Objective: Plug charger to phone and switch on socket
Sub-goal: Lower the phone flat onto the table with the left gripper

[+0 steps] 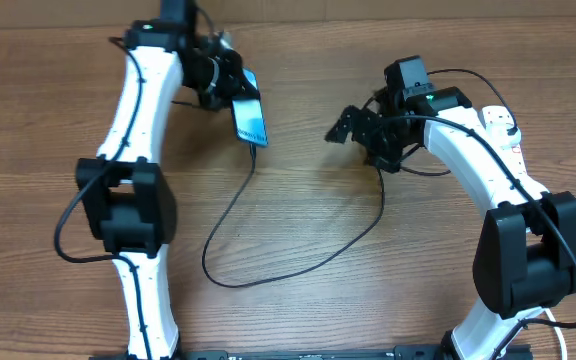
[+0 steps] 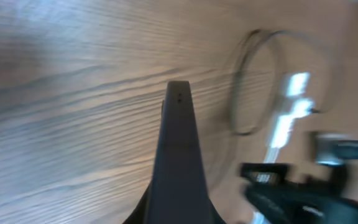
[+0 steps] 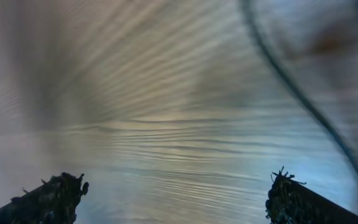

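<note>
Overhead, the left gripper [image 1: 226, 88] sits near the far edge of the table [image 1: 48, 100], its fingers together and clamped on the upper end of the phone [image 1: 251, 120]. The phone is tilted with its cyan screen showing. The charger [image 1: 252, 172] meets the phone's lower end, though whether the tip is seated cannot be told. From there the thin black cable runs toward the near edge, loops round and climbs back up to the right arm. The right gripper [image 1: 346, 128] hovers well apart from the phone with its jaws spread and nothing between them. The socket [image 1: 499, 120] lies behind the right arm, only a white corner of it showing. Left wrist view, heavily blurred: the phone [image 2: 179, 155] appears edge-on as a narrow dark slab rising from the bottom centre over the wood grain, with a loop of the charger [image 2: 236, 93] lying on the table beyond it to the right. Right wrist view, also blurred: the right gripper [image 3: 179, 186] stands wide open, its dark fingertips [image 3: 61, 193] in the two lower corners with bare wood between them. The charger [image 3: 291, 87] curves down the right side of the view.
</note>
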